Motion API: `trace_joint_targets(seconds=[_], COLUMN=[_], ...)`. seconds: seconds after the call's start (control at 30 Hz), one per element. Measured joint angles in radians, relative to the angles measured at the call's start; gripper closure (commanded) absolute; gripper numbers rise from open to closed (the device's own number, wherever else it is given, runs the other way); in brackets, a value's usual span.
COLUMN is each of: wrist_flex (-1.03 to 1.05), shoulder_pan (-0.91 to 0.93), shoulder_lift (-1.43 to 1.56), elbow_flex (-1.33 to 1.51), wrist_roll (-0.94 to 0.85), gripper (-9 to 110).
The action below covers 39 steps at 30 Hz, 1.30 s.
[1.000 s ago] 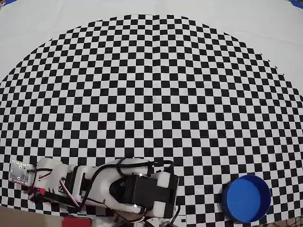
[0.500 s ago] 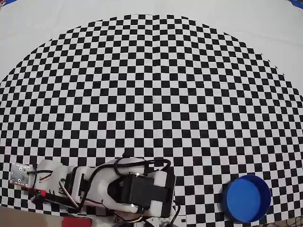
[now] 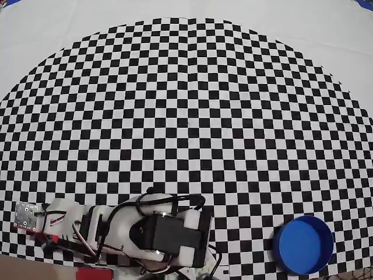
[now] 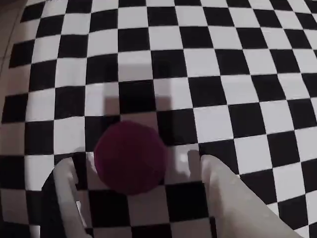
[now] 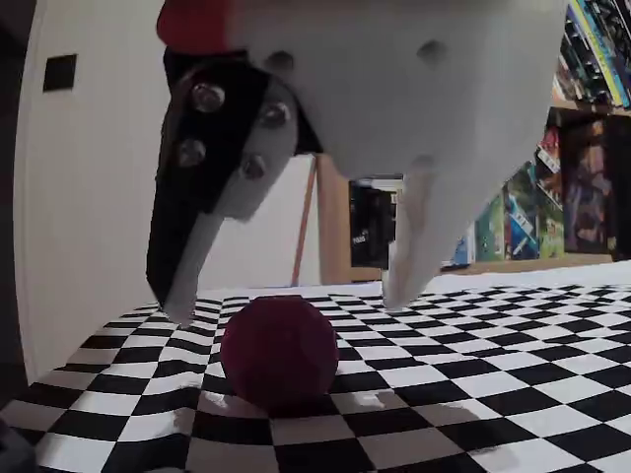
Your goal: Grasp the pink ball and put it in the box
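The pink ball [image 4: 130, 157] rests on the checkered mat, dark magenta in the wrist view. My gripper [image 4: 137, 166] is open, with one white finger on each side of the ball and a gap to each. In the fixed view the ball [image 5: 280, 351] sits on the mat just below and between the fingertips of the gripper [image 5: 288, 307], which hang a little above the mat. The box [image 3: 303, 245], a round blue tub, stands at the bottom right of the overhead view, far from my arm [image 3: 145, 233] at the bottom left. The arm hides the ball from above.
The checkered mat [image 3: 192, 116] covers most of the table. Its left edge and the bare table lie close to the ball in the wrist view. A wall and bookshelves [image 5: 582, 128] stand behind the mat in the fixed view.
In the overhead view the arm has crept slightly toward the bottom left. The box has not moved.
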Motion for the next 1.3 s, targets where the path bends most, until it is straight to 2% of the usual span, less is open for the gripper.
trace_joint_targets(seconds=[1.3], wrist_flex=[0.0], shoulder_pan=[-0.009], shoulder_lift=[-0.094], elbow_flex=[-0.069], wrist_roll=[0.0], gripper=[73])
